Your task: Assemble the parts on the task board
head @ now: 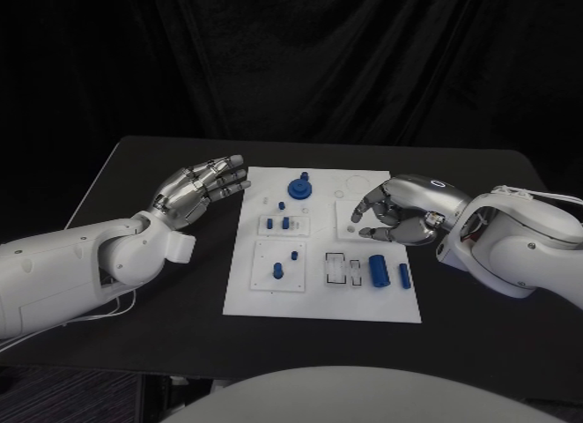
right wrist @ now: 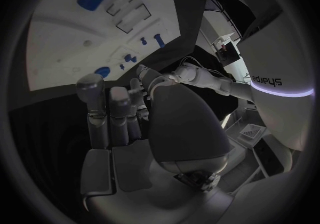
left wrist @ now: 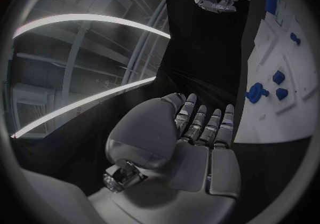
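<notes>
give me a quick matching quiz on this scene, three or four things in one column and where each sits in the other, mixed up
Things:
1. left silver robot hand
2. right silver robot hand
3. round blue gear-like part
4. long blue cylinder part

Places:
A. near right part of the white task board, beside empty rectangular slots
B. over the board's right edge, fingers curled
C. far middle of the board
D. over the black table, left of the board, fingers extended

Pairs: 1-D, 2-B, 3-C, 4-A
</notes>
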`<state>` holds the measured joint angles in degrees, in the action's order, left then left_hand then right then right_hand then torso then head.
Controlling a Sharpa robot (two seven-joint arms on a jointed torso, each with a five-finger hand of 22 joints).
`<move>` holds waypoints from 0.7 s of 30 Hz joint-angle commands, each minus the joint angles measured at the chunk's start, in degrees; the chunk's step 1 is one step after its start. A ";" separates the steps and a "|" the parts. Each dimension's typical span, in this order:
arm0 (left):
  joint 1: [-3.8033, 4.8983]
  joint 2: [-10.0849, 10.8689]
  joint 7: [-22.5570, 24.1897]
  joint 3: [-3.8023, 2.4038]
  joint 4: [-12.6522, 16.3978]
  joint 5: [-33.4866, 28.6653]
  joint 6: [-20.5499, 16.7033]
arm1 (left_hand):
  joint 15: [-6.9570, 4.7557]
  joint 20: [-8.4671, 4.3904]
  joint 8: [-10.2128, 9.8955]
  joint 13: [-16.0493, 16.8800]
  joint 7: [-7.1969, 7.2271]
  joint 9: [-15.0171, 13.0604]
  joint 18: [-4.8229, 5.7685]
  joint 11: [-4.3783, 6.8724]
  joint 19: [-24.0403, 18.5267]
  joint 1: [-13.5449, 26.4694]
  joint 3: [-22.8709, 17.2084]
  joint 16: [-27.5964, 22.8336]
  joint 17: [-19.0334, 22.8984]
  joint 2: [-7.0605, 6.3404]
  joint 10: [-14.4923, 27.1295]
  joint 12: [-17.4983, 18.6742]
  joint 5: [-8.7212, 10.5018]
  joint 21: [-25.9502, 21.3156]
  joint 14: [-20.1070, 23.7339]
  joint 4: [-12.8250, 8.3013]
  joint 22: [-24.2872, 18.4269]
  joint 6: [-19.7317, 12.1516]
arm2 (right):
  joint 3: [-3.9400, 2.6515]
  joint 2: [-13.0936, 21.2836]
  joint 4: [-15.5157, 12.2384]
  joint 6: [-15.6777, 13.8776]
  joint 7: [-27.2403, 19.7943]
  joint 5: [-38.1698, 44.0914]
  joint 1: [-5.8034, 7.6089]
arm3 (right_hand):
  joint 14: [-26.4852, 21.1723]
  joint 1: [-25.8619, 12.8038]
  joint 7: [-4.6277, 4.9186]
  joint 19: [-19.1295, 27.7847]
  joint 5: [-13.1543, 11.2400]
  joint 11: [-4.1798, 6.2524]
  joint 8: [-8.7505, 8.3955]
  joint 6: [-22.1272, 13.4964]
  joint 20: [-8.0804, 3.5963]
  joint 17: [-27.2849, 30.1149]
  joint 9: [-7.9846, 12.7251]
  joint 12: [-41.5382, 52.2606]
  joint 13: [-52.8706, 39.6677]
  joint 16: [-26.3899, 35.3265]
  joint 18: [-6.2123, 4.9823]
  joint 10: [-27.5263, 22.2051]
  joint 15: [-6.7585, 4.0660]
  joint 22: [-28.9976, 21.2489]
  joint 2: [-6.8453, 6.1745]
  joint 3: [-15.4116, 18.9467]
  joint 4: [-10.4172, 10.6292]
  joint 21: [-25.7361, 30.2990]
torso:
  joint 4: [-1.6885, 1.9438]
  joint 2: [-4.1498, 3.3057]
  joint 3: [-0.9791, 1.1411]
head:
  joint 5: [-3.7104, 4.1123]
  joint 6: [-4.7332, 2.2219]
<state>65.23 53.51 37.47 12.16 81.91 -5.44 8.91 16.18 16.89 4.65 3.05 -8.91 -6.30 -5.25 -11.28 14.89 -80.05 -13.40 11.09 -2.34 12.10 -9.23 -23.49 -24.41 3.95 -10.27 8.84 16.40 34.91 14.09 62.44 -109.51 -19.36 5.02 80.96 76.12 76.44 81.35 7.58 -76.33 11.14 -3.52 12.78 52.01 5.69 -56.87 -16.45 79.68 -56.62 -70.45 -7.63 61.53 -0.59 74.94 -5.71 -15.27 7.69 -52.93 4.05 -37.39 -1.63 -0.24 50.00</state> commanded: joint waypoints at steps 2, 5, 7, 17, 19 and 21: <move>-0.07 0.10 0.81 -0.05 0.32 -0.23 -0.22 | 0.05 -0.11 0.29 0.07 -0.01 -0.09 0.99 -0.18 0.29 0.79 -0.45 0.27 -0.11 -0.01 -0.23 -0.34 -0.36 0.13 -0.33 0.00 0.13 0.24 | 0.11 3.15 -0.54 5.20 7.56 -6.53 -1.37 | 4.27 -4.60 -1.20 -3.17 -1.66 1.24 5.24 0.97 -0.80 -8.69 -2.71 7.05 -16.15 -5.83 1.74 12.54 -0.78 7.20 0.35 3.39 3.60 -6.64 | -0.20 -0.02 -0.09 | 1.78 0.00; -0.07 0.21 0.83 -0.05 0.34 -0.23 -0.26 | 0.05 -0.11 0.29 0.07 -0.01 -0.09 0.99 -0.18 0.29 0.79 -0.45 0.27 -0.11 -0.01 -0.23 -0.34 -0.36 0.13 -0.33 0.00 0.13 0.24 | 0.16 4.62 0.00 7.13 12.41 -7.12 -2.95 | 7.65 -7.23 -2.09 -5.91 -2.47 2.16 10.32 -0.46 -1.48 -16.31 -6.05 9.56 -27.17 -10.60 2.96 22.68 -1.73 8.95 0.84 5.77 5.91 -13.32 | -0.21 0.01 -0.10 | 3.37 0.00; -0.07 0.23 0.85 -0.05 0.33 -0.24 -0.22 | 0.05 -0.11 0.29 0.07 -0.01 -0.09 0.99 -0.18 0.29 0.79 -0.45 0.27 -0.11 -0.01 -0.23 -0.34 -0.36 0.13 -0.33 0.00 0.13 0.24 | 0.18 4.72 0.51 8.10 14.46 -7.17 -3.61 | 9.42 -13.86 -2.53 -7.30 -1.82 2.54 12.45 -0.37 -1.91 -20.52 -7.46 10.32 -33.38 -13.04 3.57 28.47 -1.73 9.80 1.65 8.09 8.92 -16.94 | -0.24 0.00 -0.12 | 3.90 0.00; -0.08 0.30 0.92 -0.04 0.31 -0.24 0.01 | 0.07 -0.11 0.33 0.07 -0.01 -0.10 0.98 -0.20 0.29 0.88 -0.58 0.36 -0.12 -0.08 -0.28 -0.35 -0.37 0.13 -0.39 0.00 0.07 0.25 | 0.21 2.76 2.37 10.06 21.06 -6.07 -5.99 | 12.30 -20.24 -5.06 -9.66 -0.27 4.89 22.51 -0.71 -4.16 -28.20 -14.87 10.32 -33.38 -17.02 4.73 28.47 -4.24 11.30 3.68 10.05 8.92 -23.96 | -0.57 0.08 -0.03 | 4.20 0.00; -0.09 0.33 0.93 -0.04 0.28 -0.24 0.04 | 0.07 -0.11 0.33 0.07 -0.01 -0.10 0.98 -0.20 0.29 0.88 -0.58 0.36 -0.12 -0.08 -0.28 -0.35 -0.37 0.13 -0.39 0.00 0.07 0.25 | 0.20 2.18 2.52 10.03 21.51 -5.71 -6.19 | 12.51 -20.33 -5.17 -9.73 -0.16 5.02 22.88 -0.87 -4.31 -28.87 -15.26 10.32 -33.38 -17.37 4.76 28.47 -4.38 11.33 3.69 10.09 8.90 -24.17 | -0.60 0.08 0.00 | 4.19 0.00; -0.09 0.33 0.95 -0.04 0.26 -0.24 0.08 | 0.07 -0.11 0.33 0.07 -0.01 -0.10 0.98 -0.20 0.29 0.88 -0.58 0.36 -0.12 -0.08 -0.28 -0.35 -0.37 0.13 -0.39 0.00 0.07 0.25 | 0.20 1.71 2.57 9.91 21.86 -5.05 -6.33 | 12.58 -20.62 -5.28 -9.86 -0.18 5.13 23.38 -0.95 -4.43 -29.06 -15.74 10.32 -33.38 -17.46 4.82 28.47 -4.48 11.40 3.71 10.20 8.92 -24.51 | -0.52 0.09 0.04 | 4.27 0.00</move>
<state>65.22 53.84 37.50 12.17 82.09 -5.45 8.76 16.17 16.89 4.65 3.04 -8.91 -6.34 -5.25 -11.28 14.89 -79.59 -13.71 11.08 -2.39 12.10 -9.23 -23.49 -24.41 3.95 -10.27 8.84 16.48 34.91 14.32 64.25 -106.95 -10.86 23.12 75.07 69.94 84.03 61.12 2.67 -83.96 10.84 1.14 36.00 51.19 1.55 -74.95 -32.07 89.85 -74.94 -87.68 -3.52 84.04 -4.71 74.94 -2.04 -5.36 16.61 -77.30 3.51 -37.33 -1.66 3.96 50.00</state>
